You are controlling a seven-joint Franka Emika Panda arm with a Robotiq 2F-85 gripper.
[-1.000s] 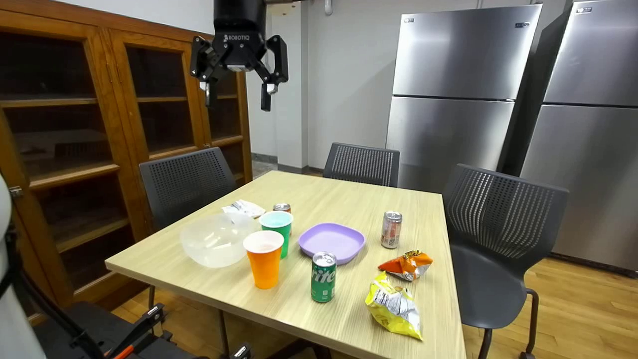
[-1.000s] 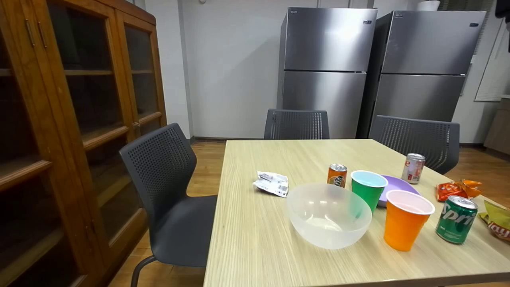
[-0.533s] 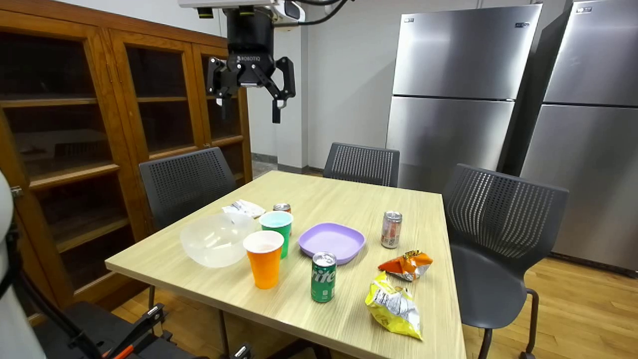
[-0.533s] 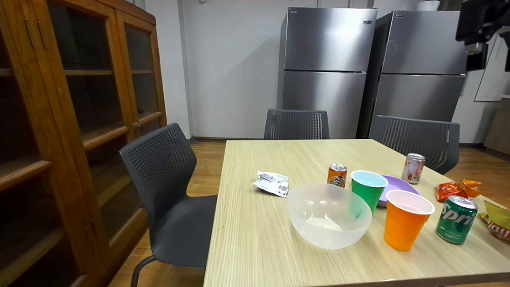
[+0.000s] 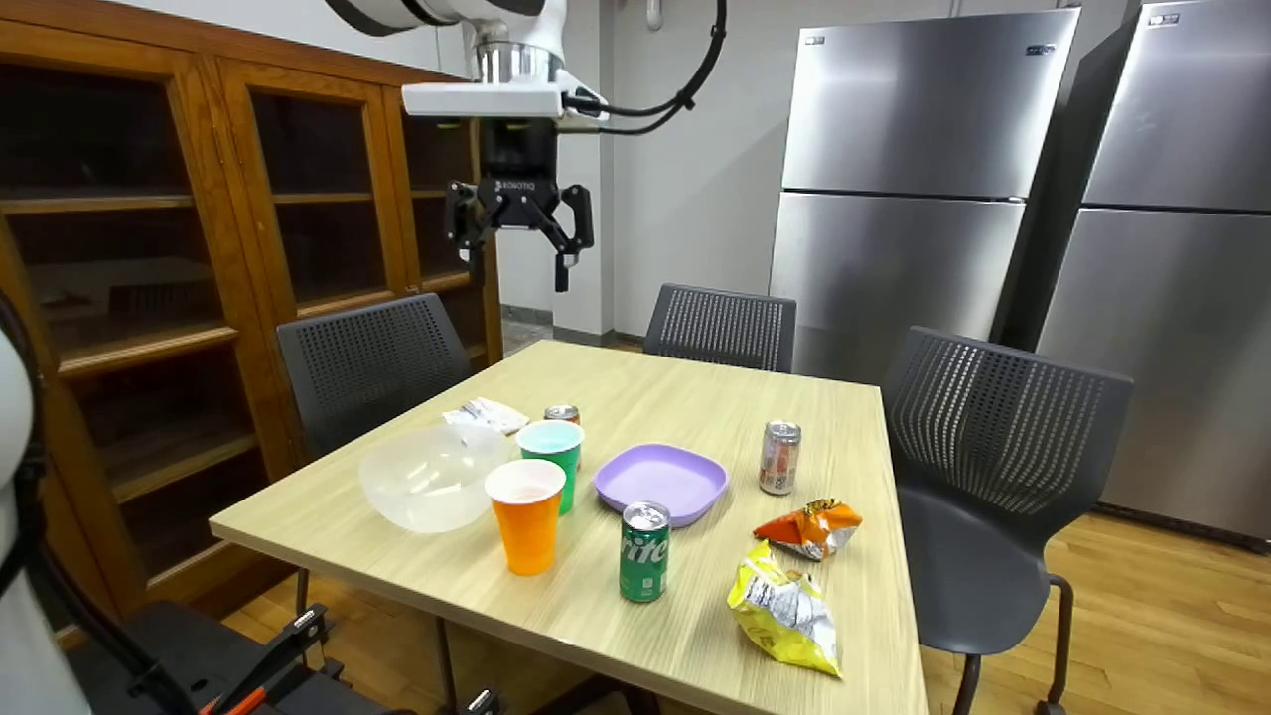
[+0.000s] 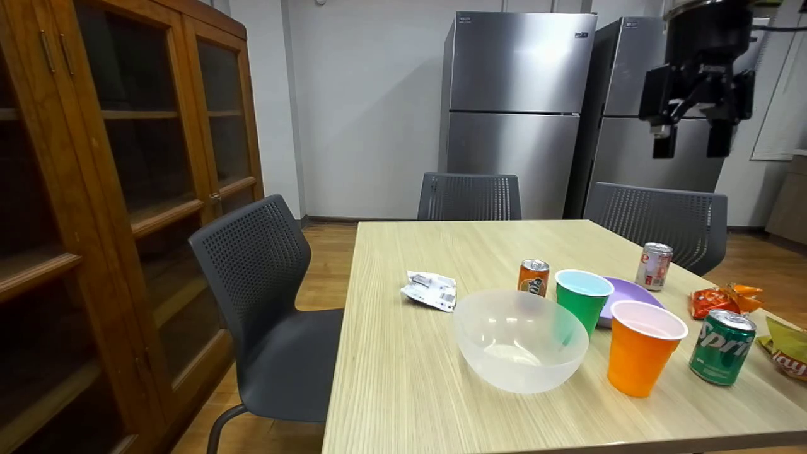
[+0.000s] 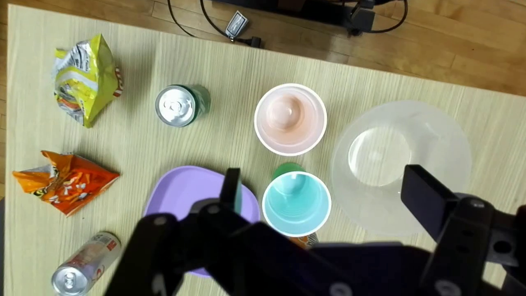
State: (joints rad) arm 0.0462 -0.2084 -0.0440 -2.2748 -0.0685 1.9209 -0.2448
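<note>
Maybe reaching, the wide-spread, empty end effector point(image 6: 691, 149) hangs over the table point(image 6: 403, 378); touching the green cup point(image 7: 296, 204) would mean going lower.

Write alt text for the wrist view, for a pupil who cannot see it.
An open gripper, holding nothing, hangs above a pale table. On the table are a green cup, a pink-lined cup, a frosted bowl and a purple plate; toward the picture's left, two cans, a yellow bag and an orange bag.

Likely office break room: two tall stainless-steel refrigerators point(image 6: 517, 113), rectangular pale wood-grain table point(image 6: 397, 372), three dark-grey perforated-back chairs point(image 6: 265, 268).
</note>
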